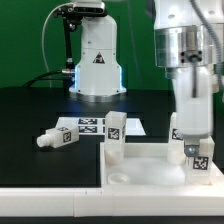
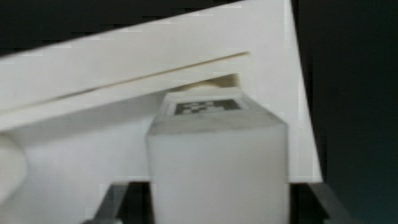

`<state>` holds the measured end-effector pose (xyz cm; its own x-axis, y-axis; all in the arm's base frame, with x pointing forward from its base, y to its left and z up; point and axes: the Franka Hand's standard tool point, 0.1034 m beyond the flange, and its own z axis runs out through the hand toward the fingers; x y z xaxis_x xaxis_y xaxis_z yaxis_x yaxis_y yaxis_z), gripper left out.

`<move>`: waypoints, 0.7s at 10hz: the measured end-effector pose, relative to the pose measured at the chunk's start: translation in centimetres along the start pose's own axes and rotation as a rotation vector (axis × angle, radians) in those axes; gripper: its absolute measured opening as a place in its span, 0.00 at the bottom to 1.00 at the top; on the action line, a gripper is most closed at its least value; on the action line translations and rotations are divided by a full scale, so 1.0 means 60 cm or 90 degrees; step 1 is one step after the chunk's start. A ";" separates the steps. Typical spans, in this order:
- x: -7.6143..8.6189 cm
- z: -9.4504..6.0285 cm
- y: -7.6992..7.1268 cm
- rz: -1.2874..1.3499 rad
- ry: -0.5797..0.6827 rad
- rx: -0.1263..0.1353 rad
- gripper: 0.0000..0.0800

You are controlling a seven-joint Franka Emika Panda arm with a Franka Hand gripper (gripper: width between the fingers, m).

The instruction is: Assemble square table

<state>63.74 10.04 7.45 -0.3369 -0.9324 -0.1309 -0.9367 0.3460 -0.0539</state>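
Observation:
The white square table top [image 1: 150,172] lies at the front of the exterior view, with a raised rim and corner holes. One white tagged leg [image 1: 115,135] stands upright at its corner on the exterior view's left. My gripper [image 1: 190,138] is shut on another white leg [image 1: 195,155] and holds it upright over the top's corner on the exterior view's right. In the wrist view this leg [image 2: 214,150] fills the gap between my dark fingers [image 2: 118,205], with the table top [image 2: 107,85] below it. A third leg [image 1: 55,138] lies on its side on the black table.
The marker board [image 1: 92,125] lies flat behind the upright leg. The large white robot base [image 1: 95,60] stands at the back. The black table's white front edge [image 1: 50,200] runs along the bottom of the exterior view.

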 end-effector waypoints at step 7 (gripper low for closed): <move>0.021 -0.067 -0.024 0.015 -0.021 0.026 0.78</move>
<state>64.28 7.94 11.32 -0.3543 -0.9203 -0.1656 -0.9237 0.3720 -0.0913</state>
